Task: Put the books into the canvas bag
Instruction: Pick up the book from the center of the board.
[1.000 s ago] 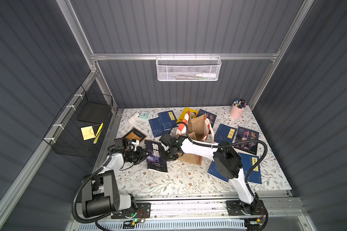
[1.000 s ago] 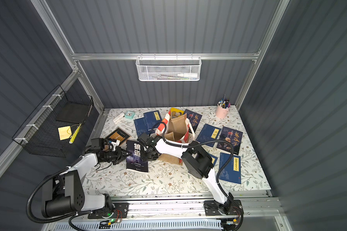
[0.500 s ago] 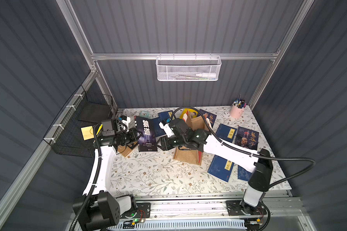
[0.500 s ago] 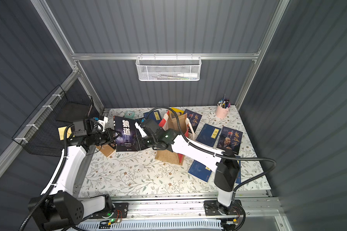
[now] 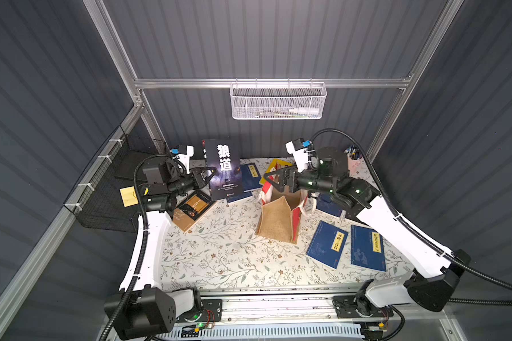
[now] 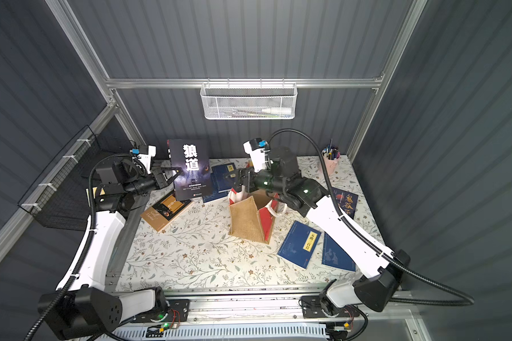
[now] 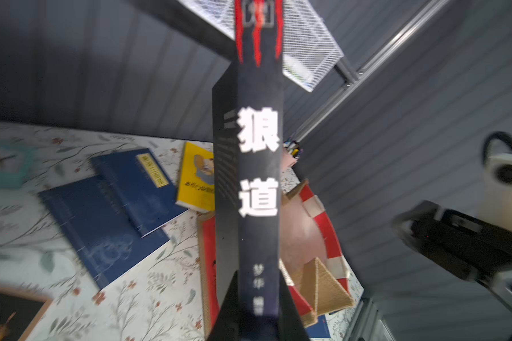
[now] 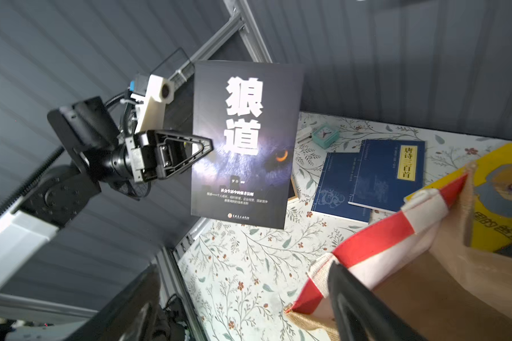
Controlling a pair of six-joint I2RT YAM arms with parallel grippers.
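The bag [image 5: 275, 218] stands open in the middle of the desk [image 5: 219, 257]. The right pincer [image 5: 274, 179] has just released the black book [image 5: 223, 168]. It is now wide open and empty at the bag's mouth, one finger by the striped rim; probably it will grip the book next. Further back on the left, the left pincer [image 5: 210, 176] alone grips the black book by its edge, upright in the air and not yet over the bag.

Count, near to far: two navy books [image 5: 327, 244], one brown book [image 5: 186, 217] (maybe two), one bag, three more navy books, two orange-lettered books [image 6: 347, 201], one yellow book [image 5: 276, 165].
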